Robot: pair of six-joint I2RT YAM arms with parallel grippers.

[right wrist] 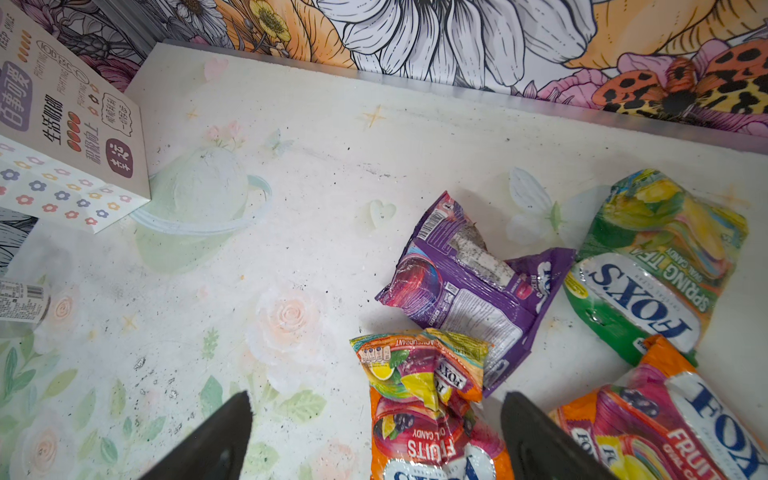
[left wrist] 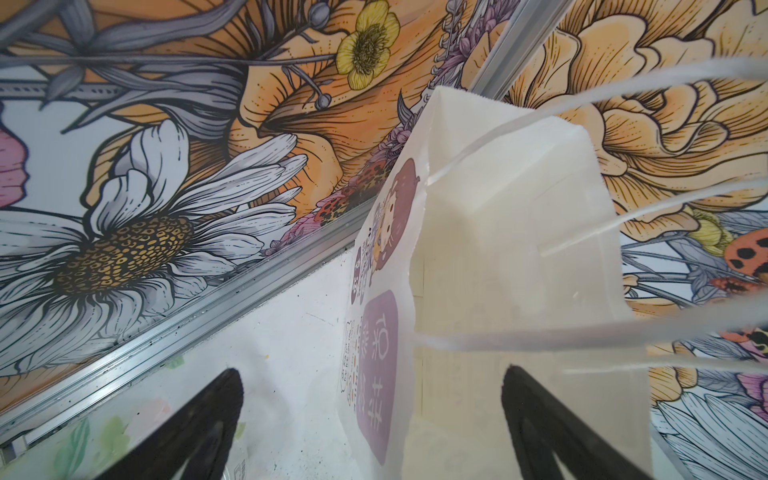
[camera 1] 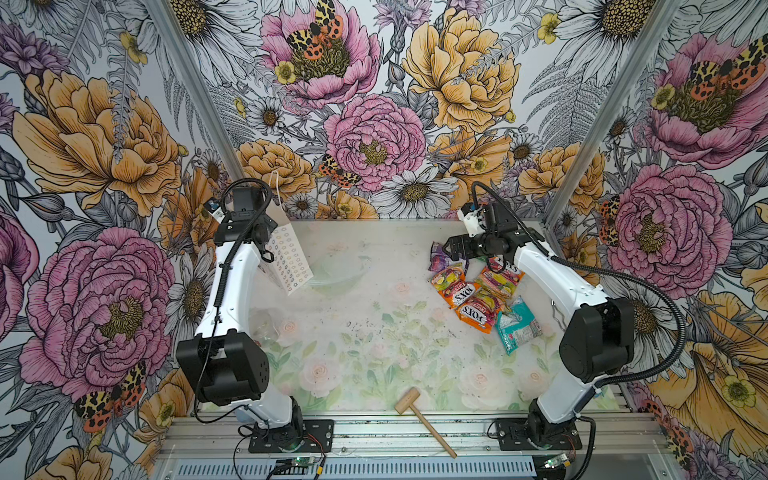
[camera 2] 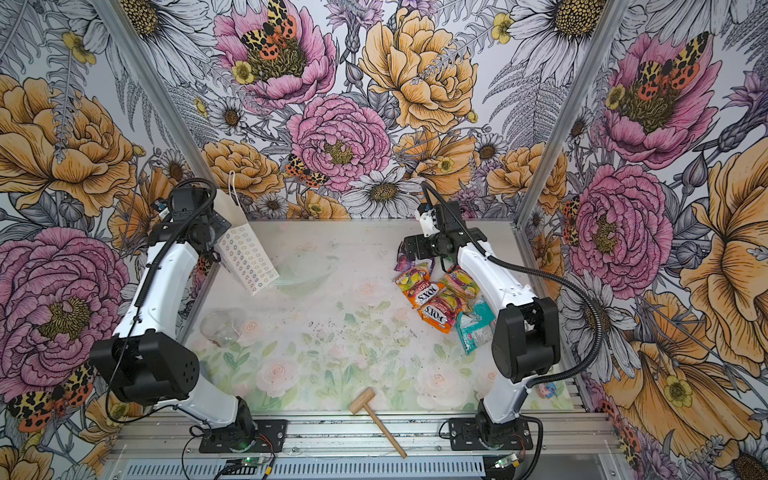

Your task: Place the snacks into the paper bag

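snacks (camera 1: 478, 291) lying outside the paper bag (camera 1: 289, 262)

in both top views the bag is standing at ten o'clock on the table (camera 1: 374, 353), the snacks lying at two o'clock beneath the right gripper (camera 1: 451, 251). left wrist view: the left gripper (left wrist: 370, 419), jaws apart, is straddling the bag's wall. right wrist view: jaws are gaping over an orange fox's packet (right wrist: 428, 415), a purple packet (right wrist: 465, 286) touching it.

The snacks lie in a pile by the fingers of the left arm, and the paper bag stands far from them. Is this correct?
One detail is wrong: the snacks lie by the fingers of the right arm, not the left, as the right wrist view and both top views show. The paper bag does stand far from them.
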